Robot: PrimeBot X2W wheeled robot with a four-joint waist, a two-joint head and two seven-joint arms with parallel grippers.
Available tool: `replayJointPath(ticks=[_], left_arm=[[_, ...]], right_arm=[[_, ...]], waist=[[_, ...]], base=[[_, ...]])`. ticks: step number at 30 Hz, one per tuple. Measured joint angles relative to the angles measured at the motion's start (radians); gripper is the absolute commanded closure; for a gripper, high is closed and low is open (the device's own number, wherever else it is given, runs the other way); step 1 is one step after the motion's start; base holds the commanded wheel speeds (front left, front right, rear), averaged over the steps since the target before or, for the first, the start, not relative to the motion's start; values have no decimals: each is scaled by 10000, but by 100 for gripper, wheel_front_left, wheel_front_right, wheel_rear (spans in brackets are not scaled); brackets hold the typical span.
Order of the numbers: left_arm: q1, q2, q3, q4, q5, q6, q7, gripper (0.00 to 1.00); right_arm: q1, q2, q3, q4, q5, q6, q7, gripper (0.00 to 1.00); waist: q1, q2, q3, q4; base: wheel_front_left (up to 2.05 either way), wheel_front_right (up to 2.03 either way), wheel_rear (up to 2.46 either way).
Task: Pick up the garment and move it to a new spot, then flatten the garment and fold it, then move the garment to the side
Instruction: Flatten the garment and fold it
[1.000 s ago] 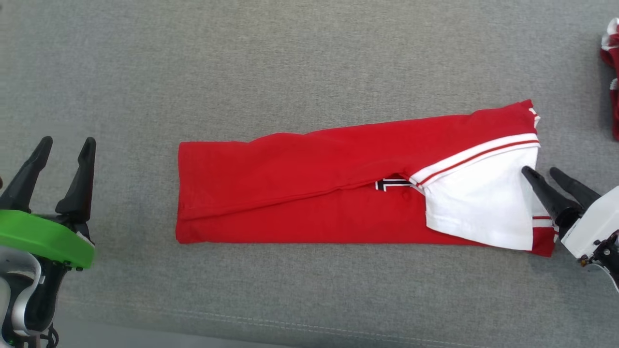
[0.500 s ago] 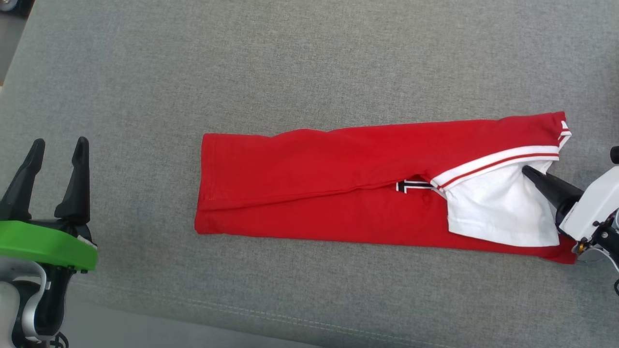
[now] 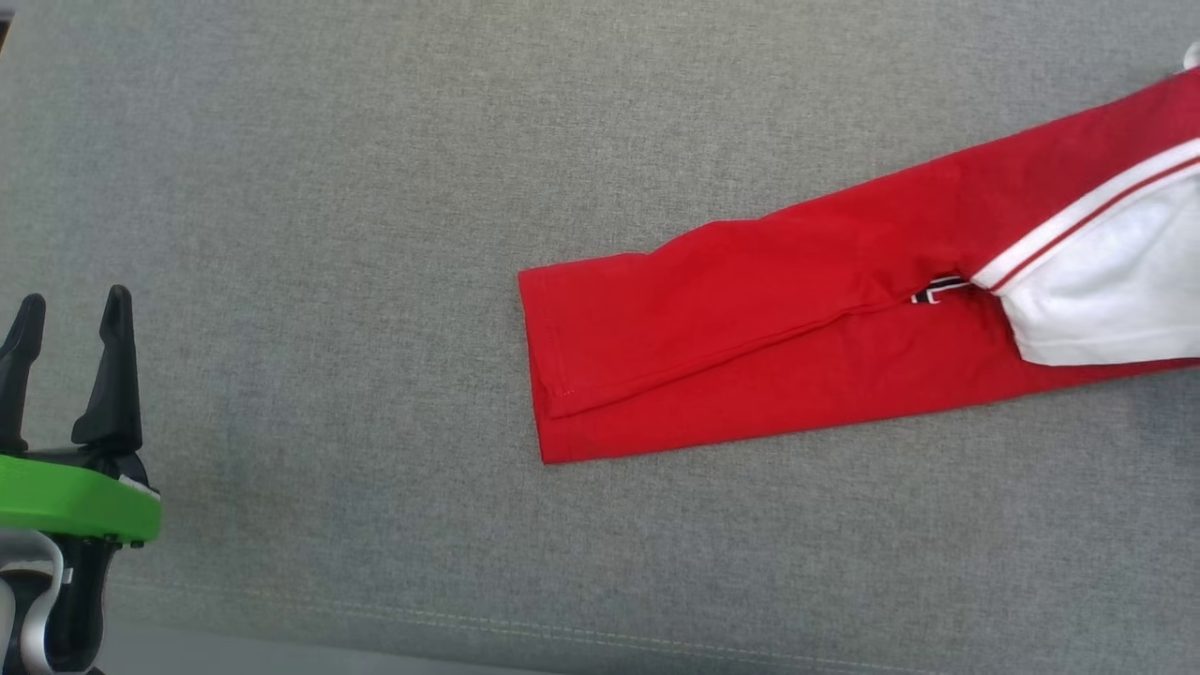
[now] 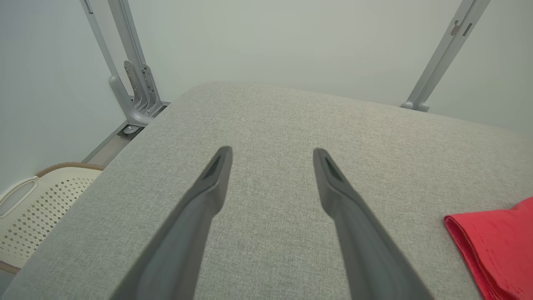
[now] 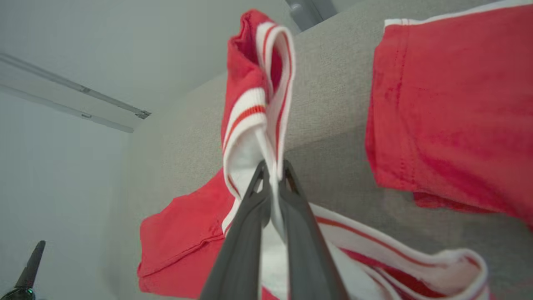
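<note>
Grey fabric surface (image 3: 375, 187) with a long folded red-and-white garment (image 3: 750, 319) on it

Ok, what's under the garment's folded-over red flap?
Along the near edge of the flap, a lower red layer of the garment shows, and a black-and-white mark peeks out beside the white panel. The rest of that mark is covered.

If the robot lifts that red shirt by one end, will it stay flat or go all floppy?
Probably floppy: the red shirt bunches and droops where the right hand pinches it. It looks thin and light, so the folds may slip open.
</note>
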Motion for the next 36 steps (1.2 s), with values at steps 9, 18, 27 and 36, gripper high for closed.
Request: replayJointPath(ticks=[9, 18, 27, 36], left_arm=[[117, 230, -44, -128, 13, 0, 13, 0], [-205, -96, -546, -146, 19, -10, 15, 0], [-371, -529, -1097, -100, 136, -81, -21, 0], [-438, -1014, -1522, 228, 151, -176, -205, 0]], right_arm=[[-430, 389, 2046, -3170, 4, 884, 1616, 100], [-1151, 2472, 4056, -2660, -1624, 585, 1661, 100], [-1989, 4320, 4704, -399, -2953, -173, 844, 100], [-2754, 5843, 5532, 867, -3379, -161, 573, 100]], waist=[[0, 0, -45, -243], [0, 0, -79, 127], [0, 0, -116, 913], [0, 0, -286, 1507]], base=[[0, 0, 0], [0, 0, 0], [0, 0, 0], [0, 0, 0]])
